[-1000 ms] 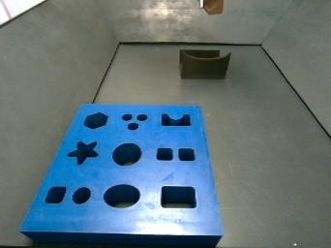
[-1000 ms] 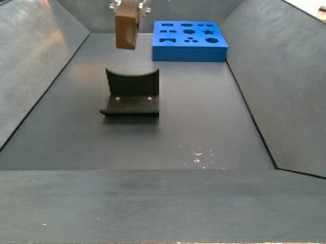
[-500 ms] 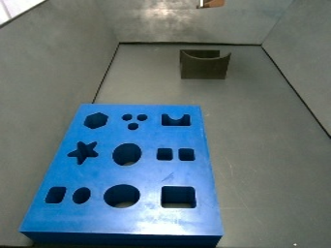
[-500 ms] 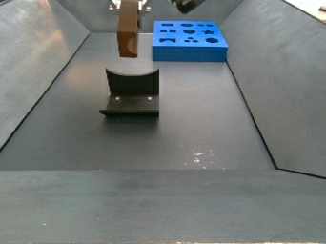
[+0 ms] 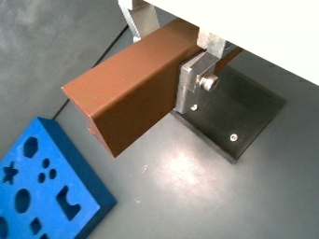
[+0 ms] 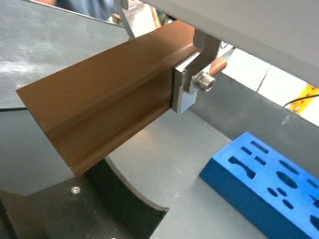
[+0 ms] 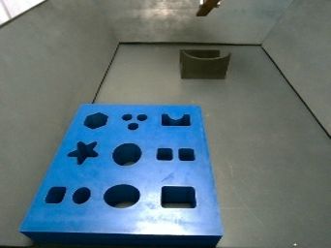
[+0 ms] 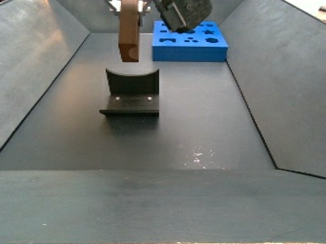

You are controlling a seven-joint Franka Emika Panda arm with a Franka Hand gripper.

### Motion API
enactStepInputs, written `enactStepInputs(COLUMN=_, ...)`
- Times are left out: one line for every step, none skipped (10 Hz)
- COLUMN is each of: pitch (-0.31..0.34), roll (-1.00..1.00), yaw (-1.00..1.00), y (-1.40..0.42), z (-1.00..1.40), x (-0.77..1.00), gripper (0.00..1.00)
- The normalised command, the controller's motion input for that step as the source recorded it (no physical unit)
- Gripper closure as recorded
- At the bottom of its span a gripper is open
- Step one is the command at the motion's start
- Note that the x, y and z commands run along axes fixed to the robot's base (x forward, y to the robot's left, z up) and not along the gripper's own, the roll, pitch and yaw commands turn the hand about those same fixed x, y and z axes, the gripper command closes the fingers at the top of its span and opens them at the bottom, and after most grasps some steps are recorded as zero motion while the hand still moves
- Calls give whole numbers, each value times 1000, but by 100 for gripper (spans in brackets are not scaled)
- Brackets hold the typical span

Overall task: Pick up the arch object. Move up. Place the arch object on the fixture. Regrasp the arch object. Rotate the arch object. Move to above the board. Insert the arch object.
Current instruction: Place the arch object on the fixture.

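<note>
My gripper point(image 5: 162, 75) is shut on the arch object point(image 5: 134, 89), a long orange-brown block, near one end. One silver finger point(image 5: 193, 86) presses its side face; the opposite finger is hidden behind the block. In a side view the arch object point(image 8: 129, 36) hangs upright just above the fixture point(image 8: 132, 92), apart from it, with the dark hand point(image 8: 182, 13) beside it. In a side view only a tilted tip of the arch object point(image 7: 207, 7) shows at the upper edge, above the fixture point(image 7: 203, 64). The blue board point(image 7: 127, 170) lies flat on the floor, away from the fixture.
Grey sloped walls enclose the floor point(image 8: 192, 143) on all sides. Below the held block in the wrist views I see the fixture's base plate point(image 5: 234, 114), its curved notch point(image 6: 134, 191) and a corner of the board point(image 6: 268, 187).
The held arch object has turned about its grip: it looks narrower in one side view and tilted in the other. The dark hand has swung into view beside it.
</note>
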Motion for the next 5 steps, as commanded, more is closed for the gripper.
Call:
enactStepInputs(pitch=175, roll=-1000, yaw=-82, y=131, z=-1000, x=127, gripper=100)
enactStepInputs(pitch=162, roll=-1000, yaw=-92, y=137, z=-1000, x=131, gripper=100)
enactStepInputs(pitch=180, roll=-936, yaw=-120, y=140, z=-1000, x=144, gripper=100)
enactStepInputs(pitch=172, roll=-789, yaw=-138, y=137, z=-1000, x=155, gripper=100)
enactStepInputs(pitch=131, roll=-572, yaw=-161, y=141, z=-1000, x=160, gripper=100)
